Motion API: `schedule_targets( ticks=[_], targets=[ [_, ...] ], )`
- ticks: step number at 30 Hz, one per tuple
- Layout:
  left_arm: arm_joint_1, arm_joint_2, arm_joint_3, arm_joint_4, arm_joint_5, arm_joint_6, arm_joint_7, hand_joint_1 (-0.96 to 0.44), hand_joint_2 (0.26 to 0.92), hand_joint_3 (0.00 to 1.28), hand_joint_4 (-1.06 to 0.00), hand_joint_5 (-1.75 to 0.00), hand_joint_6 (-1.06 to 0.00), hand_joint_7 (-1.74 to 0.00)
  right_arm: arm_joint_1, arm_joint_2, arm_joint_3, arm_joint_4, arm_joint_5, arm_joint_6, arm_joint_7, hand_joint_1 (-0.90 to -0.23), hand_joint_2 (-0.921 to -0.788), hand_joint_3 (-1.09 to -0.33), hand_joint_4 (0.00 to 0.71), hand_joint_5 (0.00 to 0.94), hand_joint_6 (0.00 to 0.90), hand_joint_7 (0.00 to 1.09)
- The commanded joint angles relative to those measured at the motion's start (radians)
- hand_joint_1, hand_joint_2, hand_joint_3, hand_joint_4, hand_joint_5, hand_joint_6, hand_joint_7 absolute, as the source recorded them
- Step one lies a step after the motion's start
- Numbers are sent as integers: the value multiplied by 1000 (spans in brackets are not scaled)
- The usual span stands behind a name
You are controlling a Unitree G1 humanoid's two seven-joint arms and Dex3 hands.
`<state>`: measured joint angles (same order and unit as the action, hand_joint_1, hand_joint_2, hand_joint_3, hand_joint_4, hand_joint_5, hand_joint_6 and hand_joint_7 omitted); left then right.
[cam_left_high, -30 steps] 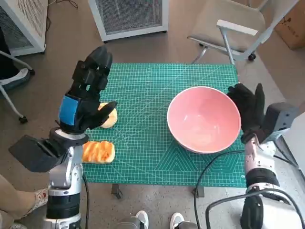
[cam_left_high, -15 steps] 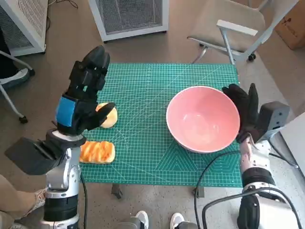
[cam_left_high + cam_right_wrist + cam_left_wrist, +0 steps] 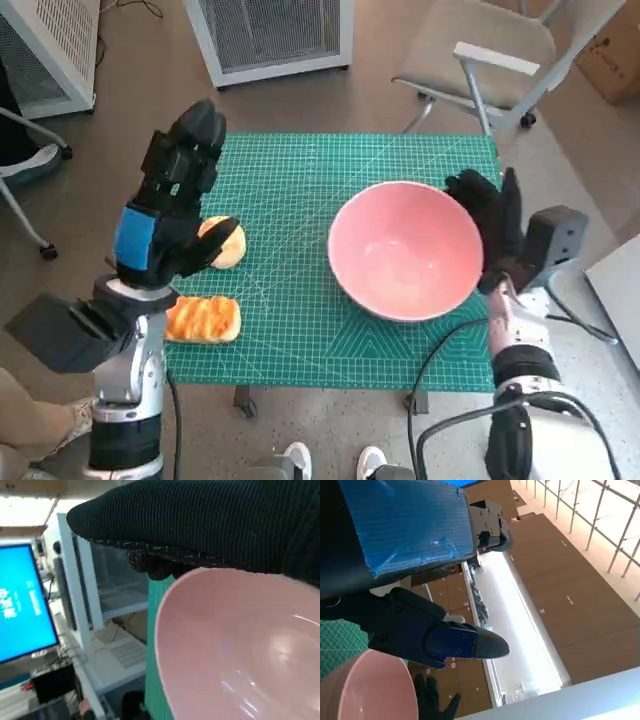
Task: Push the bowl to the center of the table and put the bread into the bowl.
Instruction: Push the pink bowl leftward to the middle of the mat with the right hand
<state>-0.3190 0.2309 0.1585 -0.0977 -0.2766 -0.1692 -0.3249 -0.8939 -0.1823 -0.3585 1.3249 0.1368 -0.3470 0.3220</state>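
A pink bowl [image 3: 405, 248] stands on the green cutting mat [image 3: 290, 190], right of its middle. My gloved right hand [image 3: 492, 222] presses flat against the bowl's right rim, fingers spread. The right wrist view shows the bowl [image 3: 245, 650] close under the glove [image 3: 210, 525]. Two pieces of bread lie at the mat's left: a round roll [image 3: 224, 243] and a long orange loaf [image 3: 203, 318] near the front corner. My left hand [image 3: 172, 195] hovers raised over the roll, fingers extended and holding nothing. In the left wrist view the bowl [image 3: 367, 687] shows beyond the left hand [image 3: 410, 580].
A grey chair [image 3: 480, 50] stands beyond the table's far right corner. A white cabinet [image 3: 270, 35] is behind the table. Black cables [image 3: 440, 350] hang by the front right edge. Feet [image 3: 330, 462] show below the table's front.
My right hand has pushed the bowl leftward toward the mat's middle. The left hand stays raised over the roll, hardly moved.
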Motion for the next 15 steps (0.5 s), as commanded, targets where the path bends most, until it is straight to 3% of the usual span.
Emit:
schedule_targets(
  ticks=[1,15],
  targets=[
    [19,11,6,-37,11,13,13,-575,921,251,-56,-4,1,-474,-6,32,-8,10,9,19,5,-578,-921,-717,191,0,315,84],
    [42,20,13,-76,24,22,34,-572,921,273,-50,0,1,-450,-26,72,17,10,-19,15,-1,-556,-921,-736,206,7,301,71]
  ],
)
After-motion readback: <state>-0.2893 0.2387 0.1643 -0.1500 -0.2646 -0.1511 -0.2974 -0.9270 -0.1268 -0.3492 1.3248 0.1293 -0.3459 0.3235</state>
